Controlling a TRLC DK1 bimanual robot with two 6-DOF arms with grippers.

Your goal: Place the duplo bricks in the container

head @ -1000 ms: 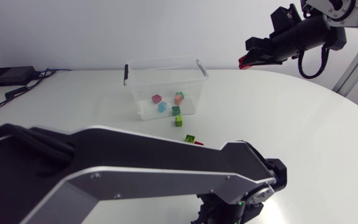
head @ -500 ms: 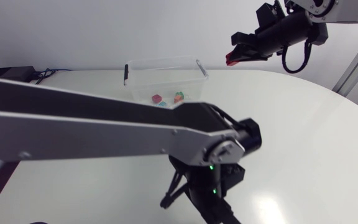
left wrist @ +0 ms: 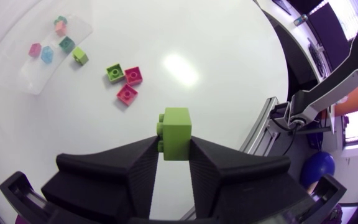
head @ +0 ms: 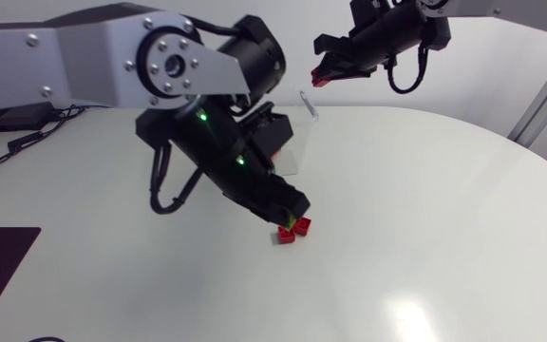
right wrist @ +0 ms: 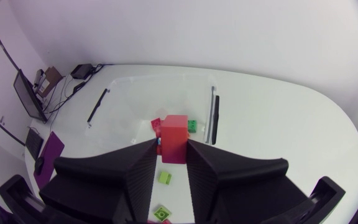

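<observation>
Since 1.0 s ago: left arm (head: 112, 47) has swung up from the near edge and now crosses in front of the container (head: 308, 103); right arm (head: 387, 33) has come in from the far side toward it, load unchanged

Left hand (left wrist: 174, 152): fingers clamped on two opposite faces of a lime-green duplo brick (left wrist: 174, 132), studs turned sideways, carried well above the surface (left wrist: 229, 93). Judgement: the height is there to clear the container wall on the way over

Right hand (right wrist: 173, 155): closed on a red duplo brick (right wrist: 174, 137), hanging high near the container's black-handled end. Judgement: lined up for a drop, though not clearly over the opening yet

Under the left hand on the surface: a green brick (left wrist: 114, 73) just beside two red bricks (left wrist: 133, 75), still to be collected. A small lime brick (right wrist: 165, 178) lies just outside the container wall. Inside the clear container: pink, blue, teal and orange bricks

Hard to make out:
- head view: left arm covers nearly all of the container, only one corner shows; only a bit of the held green brick can be picked out there
- right wrist view: the held red brick blocks part of the contents, so no firm count
</observation>
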